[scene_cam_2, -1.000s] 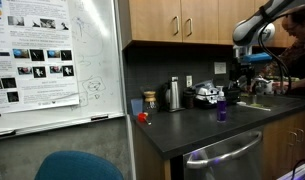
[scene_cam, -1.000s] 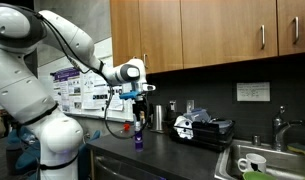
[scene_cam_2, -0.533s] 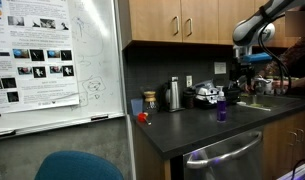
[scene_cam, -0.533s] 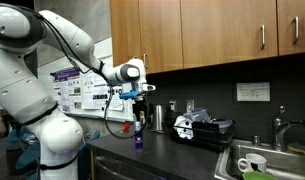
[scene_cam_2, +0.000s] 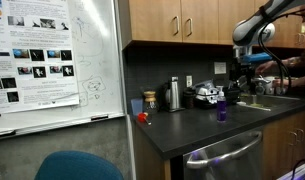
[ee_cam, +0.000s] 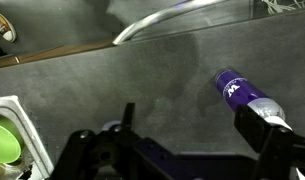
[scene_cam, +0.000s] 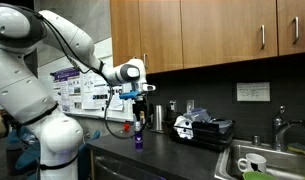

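- Purple bottle point(scene_cam: 138, 137) upright on the bench point(scene_cam: 187, 155), midway between front edge and back wall, standing free with cap exposed
- Claw point(scene_cam: 140, 101) fully spread, holding nothing, hanging fingers-down above the bottle, slightly off to one side

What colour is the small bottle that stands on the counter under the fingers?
The bottle is purple. It shows best in the wrist view.

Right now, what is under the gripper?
A purple bottle stands upright on the dark countertop, apart from the open gripper above. In the wrist view a finger covers one end of the bottle.
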Robot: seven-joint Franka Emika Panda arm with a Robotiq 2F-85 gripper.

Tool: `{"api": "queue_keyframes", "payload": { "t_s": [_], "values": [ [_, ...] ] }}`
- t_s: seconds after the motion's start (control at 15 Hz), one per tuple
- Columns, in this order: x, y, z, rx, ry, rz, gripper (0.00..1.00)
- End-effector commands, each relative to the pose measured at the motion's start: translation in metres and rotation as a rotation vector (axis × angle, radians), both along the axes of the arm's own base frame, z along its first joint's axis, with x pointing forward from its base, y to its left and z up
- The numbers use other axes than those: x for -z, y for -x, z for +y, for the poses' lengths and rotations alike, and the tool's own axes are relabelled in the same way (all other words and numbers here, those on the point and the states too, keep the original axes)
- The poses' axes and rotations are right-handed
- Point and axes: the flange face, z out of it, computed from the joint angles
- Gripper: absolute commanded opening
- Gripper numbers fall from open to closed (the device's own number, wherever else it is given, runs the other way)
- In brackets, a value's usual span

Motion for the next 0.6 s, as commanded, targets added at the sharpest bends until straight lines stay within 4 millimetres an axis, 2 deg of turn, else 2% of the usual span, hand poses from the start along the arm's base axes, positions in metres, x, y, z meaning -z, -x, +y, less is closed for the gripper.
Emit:
{"api": "queue_keyframes", "payload": {
  "t_s": [0.0, 0.33, 0.53],
  "values": [
    [-0.001, 0.0, 0.0, 0.001, 0.001, 0.0, 1.0],
    [-0.001, -0.001, 0.006, -0.013, 0.006, 0.001, 1.0],
    [-0.007, -0.002, 0.018, -0.033, 0.023, -0.001, 1.0]
  ]
}}
